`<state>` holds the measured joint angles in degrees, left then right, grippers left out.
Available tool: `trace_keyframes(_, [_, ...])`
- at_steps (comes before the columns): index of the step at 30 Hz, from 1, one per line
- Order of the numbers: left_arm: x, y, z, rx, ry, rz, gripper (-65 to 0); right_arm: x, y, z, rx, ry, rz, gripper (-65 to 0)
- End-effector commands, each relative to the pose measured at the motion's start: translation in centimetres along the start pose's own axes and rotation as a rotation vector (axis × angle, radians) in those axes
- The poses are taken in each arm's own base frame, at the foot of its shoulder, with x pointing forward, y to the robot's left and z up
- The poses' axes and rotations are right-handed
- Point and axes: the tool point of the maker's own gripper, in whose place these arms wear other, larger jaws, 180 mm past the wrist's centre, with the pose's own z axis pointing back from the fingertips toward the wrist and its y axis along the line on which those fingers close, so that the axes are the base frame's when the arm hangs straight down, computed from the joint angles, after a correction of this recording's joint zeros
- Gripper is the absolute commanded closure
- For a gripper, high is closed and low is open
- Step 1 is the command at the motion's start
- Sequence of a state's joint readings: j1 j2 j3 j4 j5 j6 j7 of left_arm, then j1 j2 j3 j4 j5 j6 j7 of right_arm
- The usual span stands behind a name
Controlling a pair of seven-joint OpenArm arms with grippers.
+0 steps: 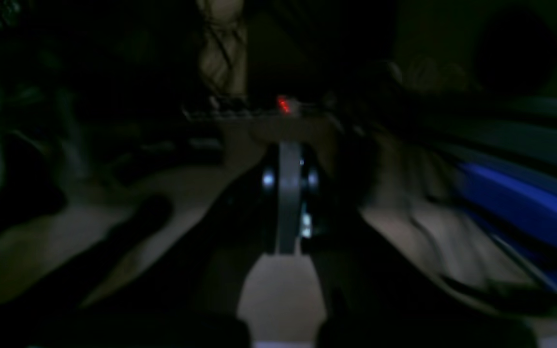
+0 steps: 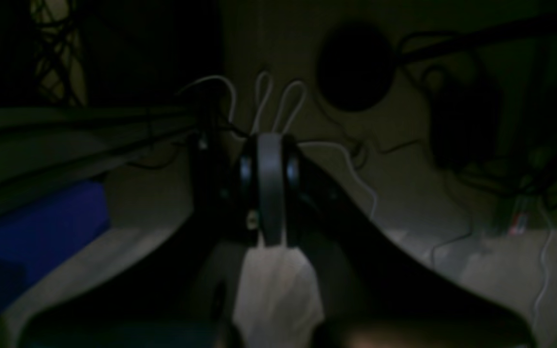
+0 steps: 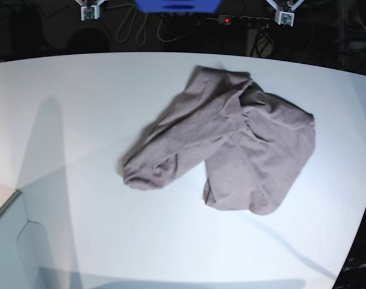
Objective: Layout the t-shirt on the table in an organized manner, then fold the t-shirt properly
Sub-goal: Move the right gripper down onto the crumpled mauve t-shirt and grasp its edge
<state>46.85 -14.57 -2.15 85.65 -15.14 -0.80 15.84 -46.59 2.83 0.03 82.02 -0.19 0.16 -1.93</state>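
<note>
The mauve-grey t-shirt (image 3: pixel 231 141) lies crumpled on the white table (image 3: pixel 80 120), right of centre, bunched into two parts: a long narrow one that points toward the near left and a broad one that spreads toward the near side at the right. It is not in either wrist view. Both of those views are dark. My left gripper (image 1: pixel 289 159) is shut with nothing between its fingers, and it points at the floor and cables behind the table. My right gripper (image 2: pixel 270 145) is also shut and empty, and it hangs over the floor. Both are far from the shirt, at the table's back edge.
A blue object (image 3: pixel 177 5) sits behind the table's far edge, between two white arm parts (image 3: pixel 88 11) (image 3: pixel 285 15). A power strip with a red light (image 3: pixel 226 20) and loose cables (image 2: pixel 278 101) lie on the dark floor. The table's curved edge runs down the right side.
</note>
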Motion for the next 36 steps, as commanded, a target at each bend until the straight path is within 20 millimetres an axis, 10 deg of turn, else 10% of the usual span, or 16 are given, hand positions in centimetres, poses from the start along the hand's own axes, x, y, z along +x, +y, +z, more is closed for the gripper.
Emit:
trace_keyframes(1, [1.1,0.9,0.8,0.021,-0.008,0.017,0.0,0.5,-0.4,0.7,0.004,-0.009,0.015,0.0])
trace_keyframes(13, [10.6,2.4,7.1,0.059,-0.140,0.186,0.0,11.8,-0.6,6.4,0.014,-0.171,0.063,0.0])
trace_keyframes(26, [23.8,7.7,8.4,0.160,-0.488,0.194,0.0,23.8,4.2,5.5,0.134,-0.513,0.064,0.0])
trace_keyframes(36, [22.6,10.5,9.4,0.189,-0.490,0.376,0.0,25.9,10.8,6.5,0.313,-0.556,0.099,0.0])
